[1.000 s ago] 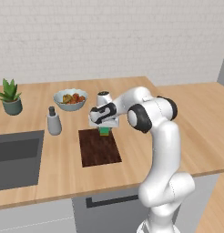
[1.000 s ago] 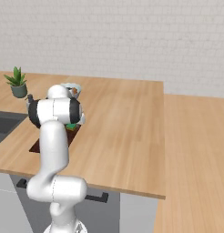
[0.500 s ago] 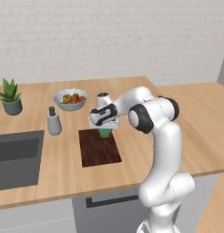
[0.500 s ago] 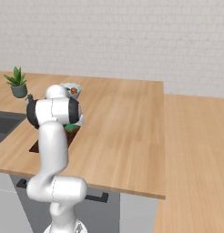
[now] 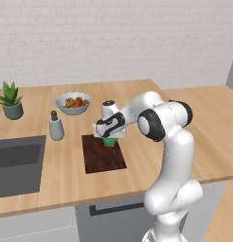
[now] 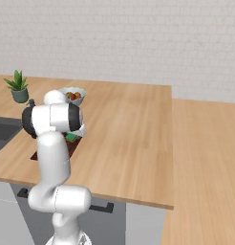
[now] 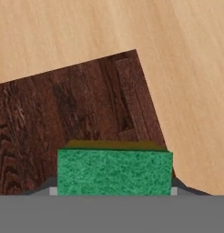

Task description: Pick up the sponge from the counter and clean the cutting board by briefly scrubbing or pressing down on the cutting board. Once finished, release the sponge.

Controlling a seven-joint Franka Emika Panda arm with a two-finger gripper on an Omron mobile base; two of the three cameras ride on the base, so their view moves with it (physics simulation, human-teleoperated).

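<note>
The sponge (image 7: 114,172) sits clamped between the two finger tips of the gripper (image 5: 110,140), its green face filling the lower middle of the hand view and a thin yellowish layer showing along its far edge; the gripper is closed on it, one tip just visible at either side of the block. In the left base view the sponge (image 5: 110,141) shows as a small green block under the hand, over the far right corner of the cutting board (image 5: 103,154) — at about 1 o'clock from the board's middle. Whether it presses on the wood or hangs just above it cannot be told. The cutting board (image 7: 63,127) lies flat on the light wood desk (image 5: 66,165), and in the hand view its corner points toward 12 o'clock with bare desk (image 7: 186,82) beyond it from 12 round to 3 o'clock. The arm rises from the base at the desk's near edge, bends at a raised elbow and reaches out to the left in the left base view, toward 9 o'clock, with the wrist turned so the hand points down at the board. In the right base view the arm's upper links stand in front of the board (image 6: 71,146), and a sliver of green sponge (image 6: 71,137) shows beside them. At 10 to 11 o'clock from the board stand a grey dispenser bottle (image 5: 56,126) and a bowl of fruit (image 5: 73,103); a potted plant (image 5: 12,100) and a dark sink (image 5: 16,165) lie farther left.
</note>
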